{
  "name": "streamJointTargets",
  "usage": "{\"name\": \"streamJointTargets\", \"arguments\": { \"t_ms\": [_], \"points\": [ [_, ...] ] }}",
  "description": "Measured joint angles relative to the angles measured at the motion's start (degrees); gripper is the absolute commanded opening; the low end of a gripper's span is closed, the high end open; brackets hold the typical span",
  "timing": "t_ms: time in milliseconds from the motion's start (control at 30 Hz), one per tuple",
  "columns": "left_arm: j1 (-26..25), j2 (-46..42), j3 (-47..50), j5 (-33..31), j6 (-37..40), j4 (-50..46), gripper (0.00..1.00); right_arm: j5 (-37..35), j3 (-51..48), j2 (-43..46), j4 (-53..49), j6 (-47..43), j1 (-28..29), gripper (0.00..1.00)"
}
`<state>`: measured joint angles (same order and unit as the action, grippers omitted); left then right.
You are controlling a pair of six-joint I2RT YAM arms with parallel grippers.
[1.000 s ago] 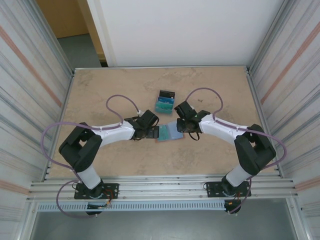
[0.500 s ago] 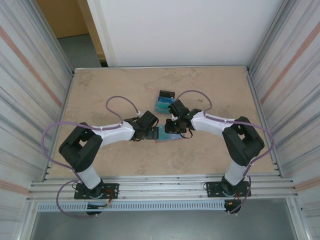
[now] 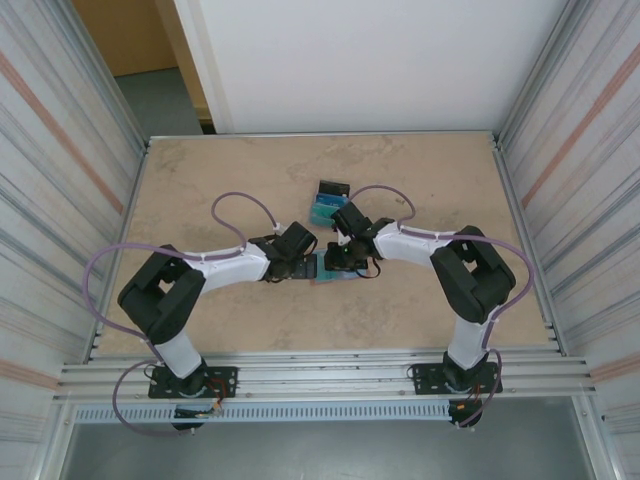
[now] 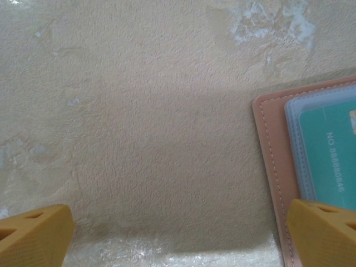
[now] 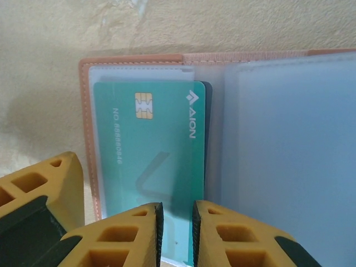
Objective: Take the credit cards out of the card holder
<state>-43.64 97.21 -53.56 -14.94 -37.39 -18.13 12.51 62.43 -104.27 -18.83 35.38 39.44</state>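
The card holder (image 5: 267, 61) lies spread open on the table, salmon rim outside, blue-grey inside. A teal credit card (image 5: 156, 139) sits in the clear pocket of its left half, with a dark card edge (image 5: 207, 111) behind it. My right gripper (image 5: 177, 233) hovers over the teal card's near end, jaws a narrow gap apart with nothing clamped. My left gripper (image 4: 178, 236) is wide open at the holder's left edge (image 4: 270, 167), and its right finger (image 4: 325, 233) overlaps that edge. From above, both grippers (image 3: 305, 266) (image 3: 343, 262) meet at the holder (image 3: 328, 272).
A small stack of loose cards (image 3: 325, 208), teal, light blue and black, lies on the table just behind the holder. Striped curtains close both sides. Purple cables (image 3: 240, 205) loop over each arm.
My right arm folded in and its gripper moved left across the card holder to its left half. The left arm and the loose card stack have not moved.
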Motion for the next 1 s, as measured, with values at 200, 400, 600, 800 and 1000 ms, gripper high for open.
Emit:
{"name": "streamJointTargets", "arguments": {
  "t_ms": [200,400,600,800,1000],
  "points": [
    [0.00,0.52,0.00,-0.02,0.00,-0.17,0.99,0.63,0.00,-0.57,0.07,-0.02,-0.48,0.27],
    [0.00,0.52,0.02,-0.02,0.00,-0.26,0.99,0.79,0.00,-0.57,0.22,0.00,-0.57,0.30],
    [0.00,0.52,0.00,-0.02,0.02,-0.26,0.99,0.11,0.00,-0.26,-0.02,-0.04,-0.44,0.31],
    [0.00,0.52,0.00,0.00,0.02,-0.26,0.99,-1.88,0.00,0.70,-0.96,-0.24,-0.42,0.31],
    [0.00,0.52,0.00,0.00,0.02,-0.50,0.99,-2.38,0.00,0.85,-1.09,-0.26,-0.42,0.30]
  ]
}}
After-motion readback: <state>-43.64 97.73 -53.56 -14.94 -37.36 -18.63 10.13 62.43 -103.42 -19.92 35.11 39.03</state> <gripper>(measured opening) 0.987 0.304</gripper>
